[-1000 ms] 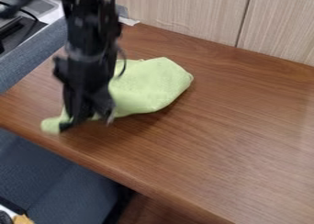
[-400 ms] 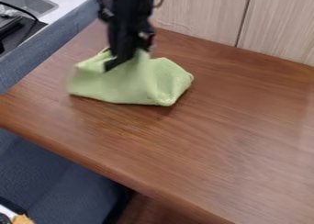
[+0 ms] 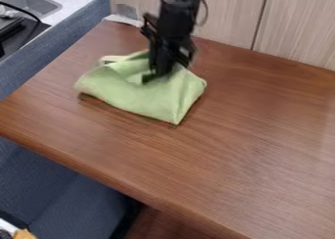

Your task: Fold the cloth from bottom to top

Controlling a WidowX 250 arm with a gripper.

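The black gripper point(image 3: 162, 76) hangs down over the upper part of the green cloth point(image 3: 147, 98), right of the cloth's middle. The cloth lies bunched on the brown table, with a smooth fold along its lower left side, a corner pointing toward the table's front, and a loose flap at its upper left. Around the gripper's tip the cloth dips and creases. Whether any cloth is held between the fingertips cannot be told.
A pale wood-panel wall point(image 3: 229, 17) runs behind the brown table point(image 3: 255, 150). At the upper left stand a grey sink point(image 3: 29, 2) and a dark stove point(image 3: 11, 35), beyond a blue-grey padded edge point(image 3: 59, 42). The table's front edge slants down to the right.
The gripper has moved from the lower left up and to the right. The cloth's lower left end has gone up with it, and the cloth is now more compact.
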